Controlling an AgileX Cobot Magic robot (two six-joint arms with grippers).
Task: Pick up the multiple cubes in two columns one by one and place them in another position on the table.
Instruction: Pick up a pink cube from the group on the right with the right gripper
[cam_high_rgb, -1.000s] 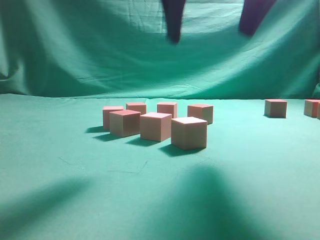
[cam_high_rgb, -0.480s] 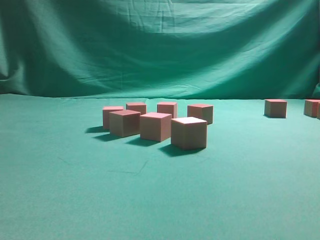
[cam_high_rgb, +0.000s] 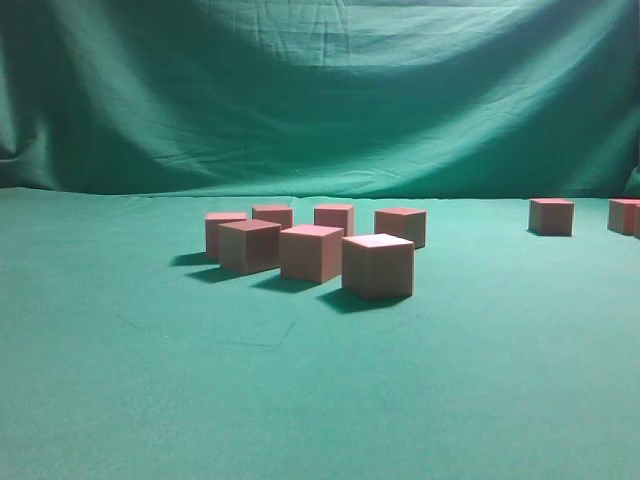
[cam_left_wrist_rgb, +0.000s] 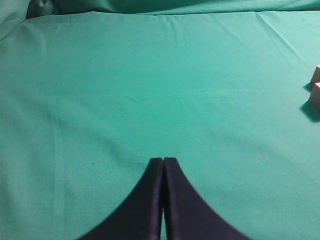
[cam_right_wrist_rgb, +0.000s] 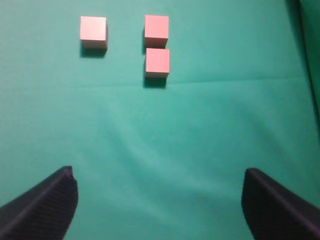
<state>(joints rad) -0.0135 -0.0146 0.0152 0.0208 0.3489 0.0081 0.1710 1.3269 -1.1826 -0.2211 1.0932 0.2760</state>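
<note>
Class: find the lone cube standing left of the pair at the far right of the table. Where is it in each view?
Exterior: lone cube, right side, far back.
Right wrist: top left.
Left wrist: cannot be picked out; only clipped cubes at the right edge.
Shared landmark: the pair to its right.

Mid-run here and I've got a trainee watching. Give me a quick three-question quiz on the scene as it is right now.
1. True or false: the left gripper is shut and holds nothing.
2. How many cubes does the right wrist view show ahead of the right gripper? A) one B) three C) six
3. In the exterior view, the nearest cube belongs to a cluster of how many?

Key: 1 true. 2 B: one apart, two in a column. 3 seven.
</note>
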